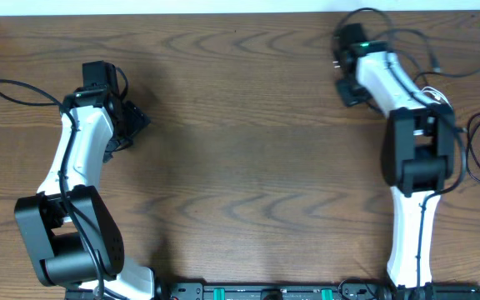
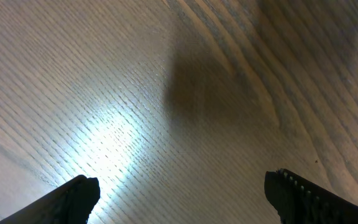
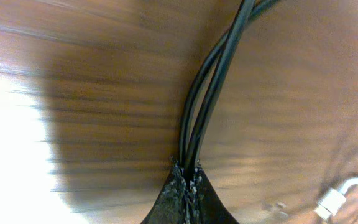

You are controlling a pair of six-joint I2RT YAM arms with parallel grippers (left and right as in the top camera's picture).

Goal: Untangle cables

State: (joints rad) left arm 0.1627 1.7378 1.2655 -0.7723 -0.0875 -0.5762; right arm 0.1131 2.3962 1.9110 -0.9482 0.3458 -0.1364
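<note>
The right pincer (image 3: 185, 175) was clamped shut on two black cable strands (image 3: 211, 93), which ran side by side straight away from its tips, over the far right of the tabletop (image 1: 248, 158). A white plug (image 3: 332, 201) lay near, to one side. The left pincer (image 2: 182, 196) hung wide open over bare wood, well apart from the cables. The right arm was plainly the nearer one.

black cables (image 3: 205, 102): two strands together, clamped in right tool (image 3: 188, 169) | white cable (image 3: 335, 199): lying nearby
</note>
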